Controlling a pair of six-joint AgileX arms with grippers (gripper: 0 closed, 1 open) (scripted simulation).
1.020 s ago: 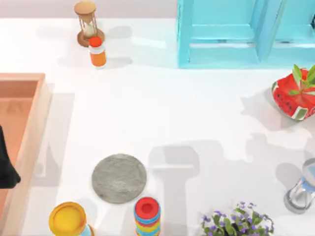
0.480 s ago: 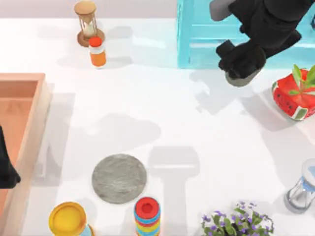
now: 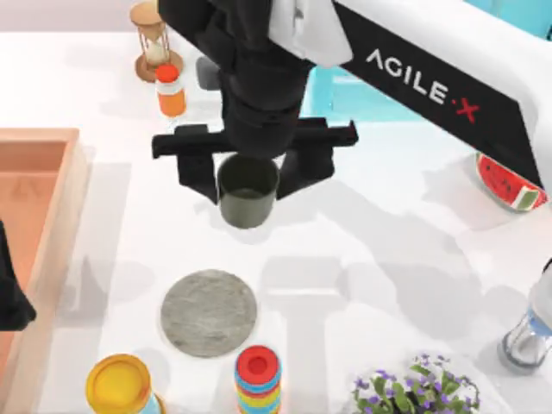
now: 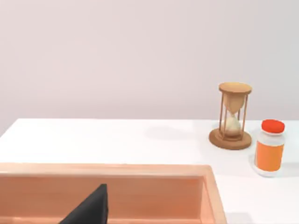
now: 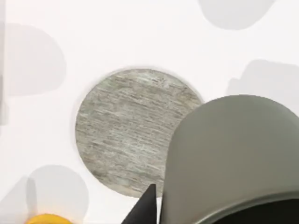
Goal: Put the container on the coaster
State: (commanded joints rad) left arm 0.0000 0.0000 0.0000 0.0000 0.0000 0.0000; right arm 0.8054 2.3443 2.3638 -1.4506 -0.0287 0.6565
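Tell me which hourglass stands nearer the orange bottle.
The wooden hourglass at the table's far left, right behind the orange bottle. The other, a silver and blue hourglass, stands at the top view's right edge, far from the bottle.

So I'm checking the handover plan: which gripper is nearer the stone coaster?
Right. The right gripper, shut on the olive-grey cup, hangs just beyond the coaster. The left gripper sits parked at the table's left edge, over the wooden tray.

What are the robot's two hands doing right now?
Right gripper: shut on the container, held above the table, short of the coaster.
Left gripper: parked at the table's left edge.
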